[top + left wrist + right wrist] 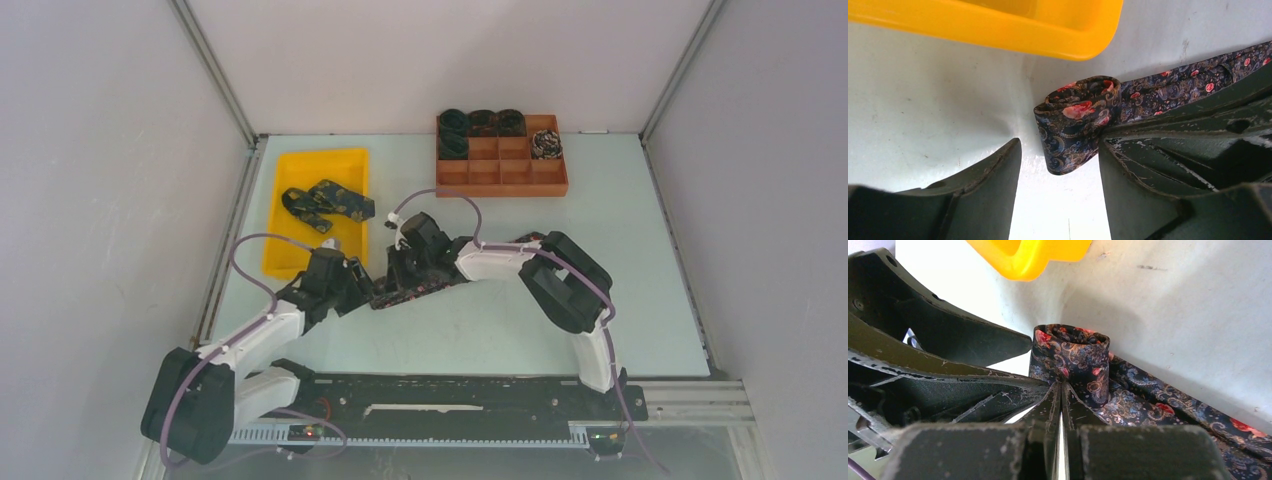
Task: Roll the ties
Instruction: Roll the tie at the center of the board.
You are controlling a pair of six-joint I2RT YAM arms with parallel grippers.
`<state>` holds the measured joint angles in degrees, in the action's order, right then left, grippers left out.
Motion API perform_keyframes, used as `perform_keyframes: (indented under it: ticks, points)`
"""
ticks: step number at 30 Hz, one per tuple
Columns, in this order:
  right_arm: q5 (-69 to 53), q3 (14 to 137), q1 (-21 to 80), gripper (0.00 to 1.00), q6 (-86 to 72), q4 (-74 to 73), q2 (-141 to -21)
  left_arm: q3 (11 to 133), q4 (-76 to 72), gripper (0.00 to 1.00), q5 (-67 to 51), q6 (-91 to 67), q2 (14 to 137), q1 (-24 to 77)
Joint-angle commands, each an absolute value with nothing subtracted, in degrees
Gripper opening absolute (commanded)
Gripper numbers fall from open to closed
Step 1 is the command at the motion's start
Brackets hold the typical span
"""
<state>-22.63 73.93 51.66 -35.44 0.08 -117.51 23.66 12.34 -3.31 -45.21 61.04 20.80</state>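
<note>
The table (500, 335) carries a bin (320, 165) at ten o'clock and a tray (500, 190) of rolls (482, 122) at one. The tie (410, 291) lies at centre. The left gripper (1059, 150), jaws wide, brackets its upright coil (1075, 122), likely steadying it. The right gripper (1061, 387), closed, presses its tips against the coil's wall.

Dark paisley tie (1075, 125), one end coiled upright, tail lying flat

Yellow bin (998, 30) stands just beyond the coiled tie (1075, 117); bare table (923, 110) lies beside it.
</note>
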Motion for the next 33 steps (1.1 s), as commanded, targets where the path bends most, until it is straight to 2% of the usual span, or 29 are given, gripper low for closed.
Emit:
perform_keyframes:
  ticks: [1, 10, 15, 20, 27, 30, 33]
  points:
    - [-24.0, 74.1, 50.5, 0.03, -35.8, 3.3, -114.6, 23.9, 10.6, 0.64, -3.8, -45.5, 61.5, 20.4]
    - [-25.2, 74.0, 50.0, 0.05, -36.5, 4.8, -117.3, 24.1, 10.6, 0.64, -3.8, -45.0, 61.3, 20.4]
    - [-25.2, 74.1, 50.0, 0.04, -36.6, 5.0, -118.0, 23.7, 10.6, 0.68, -2.7, -45.6, 60.6, 20.4]
    - [-24.6, 74.0, 49.8, 0.04, -36.2, 3.7, -118.5, 23.4, 10.5, 0.71, -0.6, -47.9, 58.7, 20.4]
    - [-24.7, 74.0, 49.8, 0.04, -36.5, 3.4, -118.2, 22.3, 9.8, 0.71, -0.2, -54.0, 56.7, 20.4]
    - [-25.5, 73.9, 49.8, 0.09, -36.4, 4.6, -116.6, 22.4, 10.4, 0.70, -0.2, -54.1, 55.7, 20.4]
    - [-25.9, 74.0, 49.5, 0.20, -36.3, 6.0, -114.9, 22.4, 11.9, 0.69, -0.2, -53.5, 54.7, 20.4]
